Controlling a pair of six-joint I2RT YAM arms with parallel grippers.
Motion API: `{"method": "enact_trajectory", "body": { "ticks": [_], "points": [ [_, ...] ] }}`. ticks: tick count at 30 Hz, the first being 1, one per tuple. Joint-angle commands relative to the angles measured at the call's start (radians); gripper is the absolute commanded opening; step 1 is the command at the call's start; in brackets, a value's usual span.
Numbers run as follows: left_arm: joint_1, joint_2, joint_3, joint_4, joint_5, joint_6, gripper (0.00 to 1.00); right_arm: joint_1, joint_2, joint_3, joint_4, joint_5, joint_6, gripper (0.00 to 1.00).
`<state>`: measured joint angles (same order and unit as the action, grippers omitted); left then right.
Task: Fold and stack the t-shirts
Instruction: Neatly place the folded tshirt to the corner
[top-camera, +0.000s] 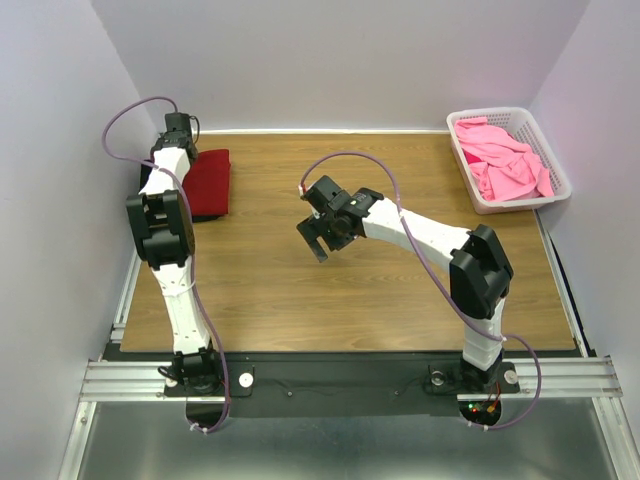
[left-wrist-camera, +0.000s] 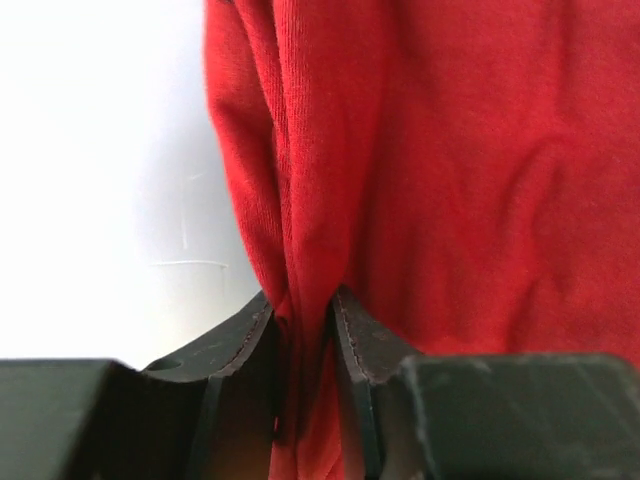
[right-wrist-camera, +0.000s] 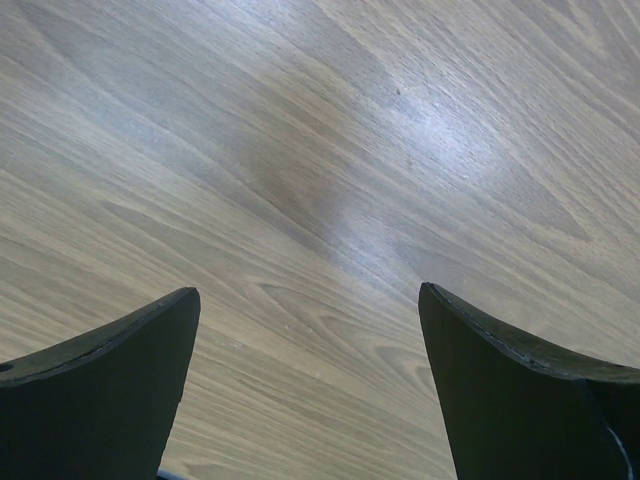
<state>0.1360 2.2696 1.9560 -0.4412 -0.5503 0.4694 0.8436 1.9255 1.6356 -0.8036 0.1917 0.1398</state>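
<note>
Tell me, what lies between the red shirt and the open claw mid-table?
Only bare table lies between the red t-shirt and the right gripper, as seen in the top view.

The right hand (right-wrist-camera: 310, 385) hangs over bare wooden table (right-wrist-camera: 330, 150) (its dark fingers (right-wrist-camera: 110, 390) spread wide).

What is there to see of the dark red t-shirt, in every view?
The dark red t-shirt looks like soft, fine knit cloth. It is folded into a compact rectangle and lies at the far left of the wooden table. Seen from above, the left arm hides part of its left edge. The left gripper is shut on a bunched ridge of its fabric, and wrinkles spread from the pinch. No print shows.
</note>
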Motion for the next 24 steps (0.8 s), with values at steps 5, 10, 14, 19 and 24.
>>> {"method": "enact_trajectory", "body": {
  "ticks": [5, 10, 14, 19, 24],
  "points": [
    [0.01, -0.114, -0.011, 0.061, -0.086, -0.049, 0.52, 0.0, -0.06, 0.009, -0.008, 0.078, 0.044, 0.96],
    [0.008, -0.189, -0.025, 0.068, -0.134, -0.087, 0.66, -0.001, -0.118, -0.037, -0.005, 0.115, 0.081, 0.96],
    [-0.003, -0.298, -0.052, 0.03, -0.048, -0.222, 0.67, -0.012, -0.209, -0.111, -0.002, 0.216, 0.116, 0.96],
    [-0.035, -0.585, -0.224, 0.045, 0.197, -0.503, 0.75, -0.161, -0.353, -0.233, 0.001, 0.27, 0.191, 0.98],
    [-0.203, -0.913, -0.563, 0.154, 0.277, -0.62, 0.82, -0.398, -0.546, -0.348, 0.03, 0.252, 0.218, 1.0]
  ]
}}
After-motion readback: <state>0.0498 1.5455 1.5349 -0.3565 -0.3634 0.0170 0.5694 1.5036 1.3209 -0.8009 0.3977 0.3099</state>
